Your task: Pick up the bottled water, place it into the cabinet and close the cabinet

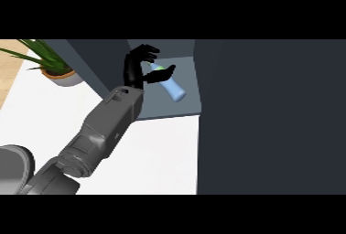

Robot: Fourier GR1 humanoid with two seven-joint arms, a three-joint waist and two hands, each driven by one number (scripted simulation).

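A: Head view first. Where's the bottled water (173,89)?
B: Inside the cabinet (270,114), approx. 12 o'clock in the pic. Pale blue w/ green cap, lying tilted on the cabinet floor (189,106). Cap end twd 11 o'clock, base twd 5.
A: And the hand?
B: It's the left hand (137,68), grey forearm coming up from 7 o'clock over the white desk (159,151). The hand's in the cabinet opening, right at the bottle's cap end. Its fingers (145,49) are lifted & only slightly bent, not wrapped round the bottle, so released, I'd say. Its thumb (165,71) overlaps the bottle nr the neck. Touching or just above it, can't tell.
A: Cabinet shut?
B: No, the inside's in plain sight. The dark cabinet front fills the 3 o'clock side.
A: Anything else?
B: A potted plant (57,68) at 10 o'clock, at the desk's far corner, well apart from the bottle.
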